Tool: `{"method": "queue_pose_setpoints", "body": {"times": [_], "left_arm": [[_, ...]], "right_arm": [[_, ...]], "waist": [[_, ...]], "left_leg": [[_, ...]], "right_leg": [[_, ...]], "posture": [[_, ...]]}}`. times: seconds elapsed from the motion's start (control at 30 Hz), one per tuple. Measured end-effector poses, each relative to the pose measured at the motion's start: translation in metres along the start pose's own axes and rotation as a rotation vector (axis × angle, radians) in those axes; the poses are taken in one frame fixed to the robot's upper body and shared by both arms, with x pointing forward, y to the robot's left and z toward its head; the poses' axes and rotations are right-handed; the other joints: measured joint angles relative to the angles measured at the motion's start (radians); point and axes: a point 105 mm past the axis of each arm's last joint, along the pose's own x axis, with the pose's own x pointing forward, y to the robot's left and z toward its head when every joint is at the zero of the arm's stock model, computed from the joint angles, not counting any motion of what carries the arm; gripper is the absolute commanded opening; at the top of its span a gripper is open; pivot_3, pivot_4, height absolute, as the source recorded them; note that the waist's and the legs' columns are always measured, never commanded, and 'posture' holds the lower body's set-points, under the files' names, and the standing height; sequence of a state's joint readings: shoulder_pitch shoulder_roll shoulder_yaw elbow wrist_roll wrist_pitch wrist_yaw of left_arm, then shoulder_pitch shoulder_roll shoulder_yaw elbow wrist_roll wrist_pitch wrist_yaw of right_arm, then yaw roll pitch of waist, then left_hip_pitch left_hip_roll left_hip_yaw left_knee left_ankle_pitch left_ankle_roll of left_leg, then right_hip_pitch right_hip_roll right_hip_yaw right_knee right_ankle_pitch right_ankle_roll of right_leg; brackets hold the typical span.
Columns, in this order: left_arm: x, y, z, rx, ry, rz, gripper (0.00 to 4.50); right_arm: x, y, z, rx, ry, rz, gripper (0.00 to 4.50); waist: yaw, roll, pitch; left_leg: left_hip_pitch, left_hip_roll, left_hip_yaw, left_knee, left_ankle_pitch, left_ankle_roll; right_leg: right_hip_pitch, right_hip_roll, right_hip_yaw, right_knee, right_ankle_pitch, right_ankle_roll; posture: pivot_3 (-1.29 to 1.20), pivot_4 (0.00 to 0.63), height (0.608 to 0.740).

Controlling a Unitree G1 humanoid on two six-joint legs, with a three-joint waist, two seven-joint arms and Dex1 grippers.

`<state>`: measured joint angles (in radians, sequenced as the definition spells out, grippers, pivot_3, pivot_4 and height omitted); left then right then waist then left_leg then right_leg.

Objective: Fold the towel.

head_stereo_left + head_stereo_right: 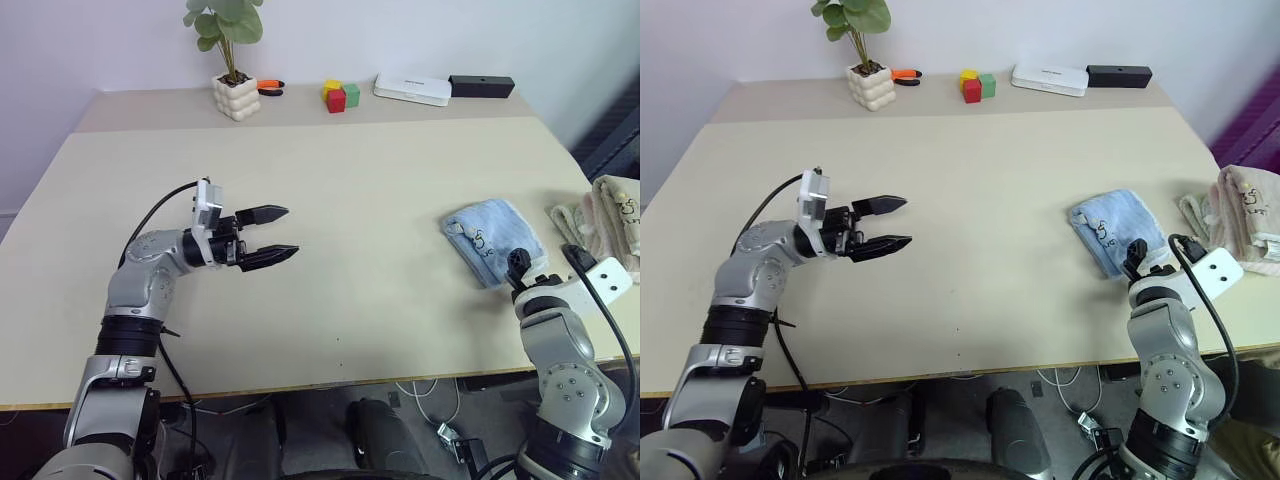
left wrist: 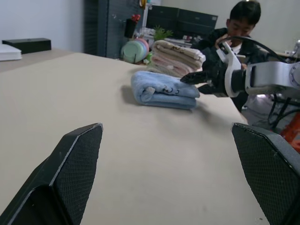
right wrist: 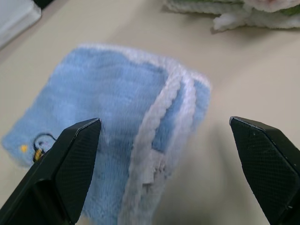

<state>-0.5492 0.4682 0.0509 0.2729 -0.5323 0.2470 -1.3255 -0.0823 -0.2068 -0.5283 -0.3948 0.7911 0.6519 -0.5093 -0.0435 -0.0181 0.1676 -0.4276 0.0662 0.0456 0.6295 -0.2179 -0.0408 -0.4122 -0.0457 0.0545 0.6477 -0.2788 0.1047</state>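
Head views: the towel (image 1: 493, 241) lies on the bench (image 1: 380, 180) near its right edge, already doubled into a compact bundle with the small dark print facing up; judged from its shape, the folding is finished or very nearly so. The right end effector (image 1: 517, 262) sits at the bundle's near end, too foreshortened here to read its fingers. A stack of beige towels (image 1: 610, 225) rests just beyond the blue one at the bench's right edge, apart from it. The left end effector (image 1: 268, 235) hovers over bare bench well to the left, fingers spread wide and empty, pointing toward the towel; its standoff reads as keeping clear of the work. Along the far edge stand a potted plant (image 1: 234, 88), coloured blocks (image 1: 340, 95), a white box (image 1: 411, 89) and a black box (image 1: 481, 86), none involved. Left wrist view: between this arm's two parted fingers the folded towel is seen side-on, layers stacked flat, with the right end effector at its near end, the tips close above the cloth and nothing visibly pinched; a seated person (image 2: 234, 28) is behind the bench, beyond the beige stack. Right wrist view: the right fingers (image 3: 70, 159) stand wide apart and hold nothing, the towel lying on the bench between and beyond them, pale edging doubled along the fold and the print near one corner, consistent with a release that leaves the bundle to rest under its own weight.
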Motion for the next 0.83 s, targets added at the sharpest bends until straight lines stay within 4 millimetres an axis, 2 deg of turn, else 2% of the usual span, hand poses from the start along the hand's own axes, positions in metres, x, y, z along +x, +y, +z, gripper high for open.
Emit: {"method": "queue_pose_setpoints", "body": {"times": [0.07, 0.1, 0.23, 0.3, 0.4, 0.5, 0.6, 0.73, 0.83], "left_arm": [[0.000, 0.000, 0.000, 0.000, 0.000, 0.002, 4.50], [-0.001, 0.000, 0.000, 0.001, 0.000, 0.002, 4.50], [-0.001, 0.002, -0.001, 0.013, 0.001, 0.010, 4.50], [-0.003, 0.006, -0.003, 0.030, 0.017, 0.028, 4.50], [-0.006, 0.009, -0.007, 0.052, 0.038, 0.058, 4.50], [-0.006, 0.010, -0.007, 0.069, 0.043, 0.062, 4.50], [-0.013, 0.008, -0.010, 0.079, 0.054, 0.087, 4.50], [-0.025, 0.002, -0.013, 0.098, 0.066, 0.154, 4.50], [-0.036, -0.003, -0.012, 0.111, 0.052, 0.234, 4.50]], "right_arm": [[0.002, 0.005, 0.015, -0.092, -0.057, 0.031, 4.45], [0.001, 0.014, 0.022, -0.132, -0.087, 0.080, 4.45], [-0.017, 0.085, 0.046, -0.326, -0.231, 0.456, 4.45], [-0.029, 0.115, 0.044, -0.454, -0.254, 0.670, 4.45], [-0.057, 0.145, 0.023, -0.588, -0.188, 1.029, 4.45], [-0.078, 0.159, 0.009, -0.623, -0.110, 1.304, 4.45], [-0.088, 0.157, 0.003, -0.696, -0.065, 1.475, 4.45], [-0.083, 0.153, -0.015, -0.739, 0.017, 1.565, 4.45], [-0.078, 0.164, -0.018, -0.734, 0.023, 1.597, 4.45]], "waist": [[0.001, 0.000, 0.000], [0.001, 0.000, 0.000], [-0.001, 0.000, 0.000], [0.002, 0.000, 0.000], [0.010, -0.001, 0.000], [0.015, -0.001, 0.001], [0.027, -0.001, 0.001], [0.028, -0.001, 0.001], [0.025, -0.001, 0.001]], "left_leg": [[0.000, 0.000, 0.000, 0.000, 0.000, 0.000], [0.000, 0.000, 0.000, 0.000, 0.000, 0.000], [0.000, 0.000, 0.000, 0.000, 0.000, 0.000], [0.000, 0.000, 0.000, 0.000, 0.000, 0.000], [0.000, 0.000, 0.000, 0.001, 0.000, 0.000], [0.000, 0.000, 0.000, 0.002, 0.000, 0.000], [0.000, 0.000, 0.000, 0.002, 0.000, 0.000], [0.001, 0.000, 0.000, 0.002, 0.000, 0.000], [0.001, 0.001, 0.000, 0.002, 0.000, 0.000]], "right_leg": [[0.000, 0.000, 0.000, 0.000, 0.000, 0.000], [0.000, 0.000, 0.000, 0.000, 0.000, 0.000], [0.000, 0.001, 0.000, 0.000, 0.000, 0.000], [0.000, 0.001, 0.000, 0.000, 0.000, 0.001], [0.001, 0.001, -0.001, -0.001, 0.001, 0.003], [0.002, 0.000, 0.000, -0.001, 0.001, 0.003], [0.002, 0.000, -0.001, -0.001, 0.001, 0.003], [0.002, 0.000, -0.001, 0.000, 0.001, 0.002], [0.001, 0.001, 0.000, 0.000, 0.001, 0.002]], "posture": [[0.00, 0.150, 0.740], [0.00, 0.150, 0.740], [0.00, 0.150, 0.740], [0.00, 0.150, 0.740], [0.00, 0.150, 0.740], [0.00, 0.150, 0.740], [0.00, 0.150, 0.740], [0.00, 0.150, 0.740], [0.00, 0.150, 0.740]]}}
